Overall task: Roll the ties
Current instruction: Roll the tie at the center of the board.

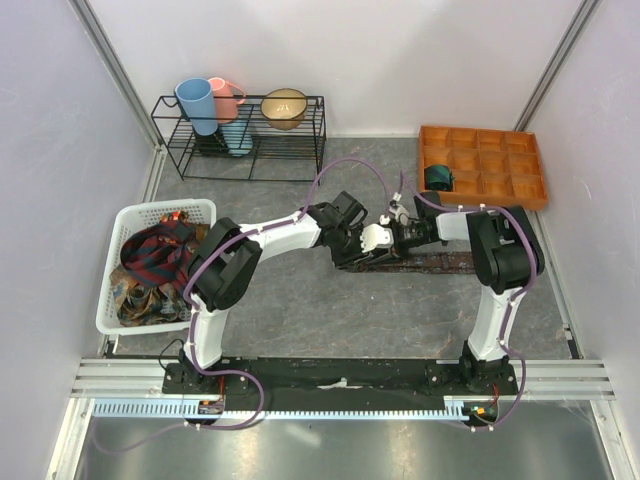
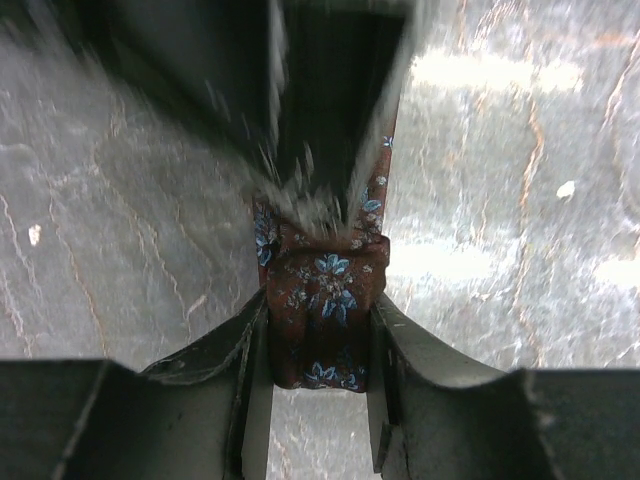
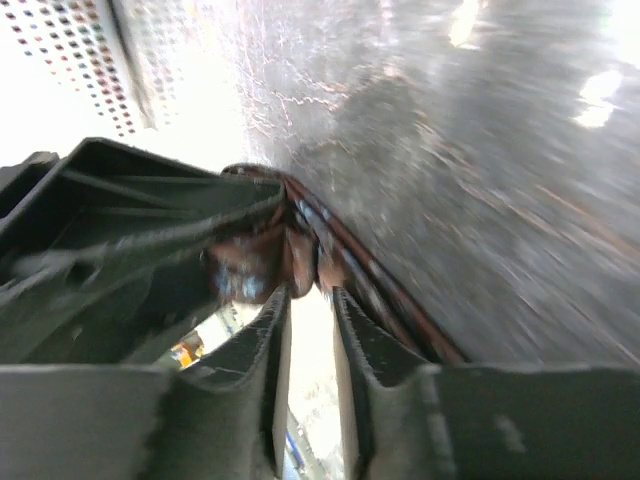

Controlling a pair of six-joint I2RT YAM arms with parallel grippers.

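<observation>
A maroon-brown tie (image 1: 430,263) with blue flowers lies flat across the middle of the table. Its left end is folded over. My left gripper (image 1: 352,250) is shut on that folded end; in the left wrist view the tie (image 2: 325,285) fills the gap of the gripper (image 2: 318,350). My right gripper (image 1: 372,245) meets it from the right. In the right wrist view the gripper (image 3: 308,300) has its jaws nearly together, with the fold of the tie (image 3: 350,265) just beyond their tips. More ties (image 1: 155,255) lie heaped in a white basket (image 1: 160,208). A rolled teal tie (image 1: 437,178) sits in the orange tray (image 1: 540,170).
A black wire rack (image 1: 240,150) with cups and a bowl stands at the back left. The orange compartment tray is at the back right. The white basket is at the left edge. White walls close in the table.
</observation>
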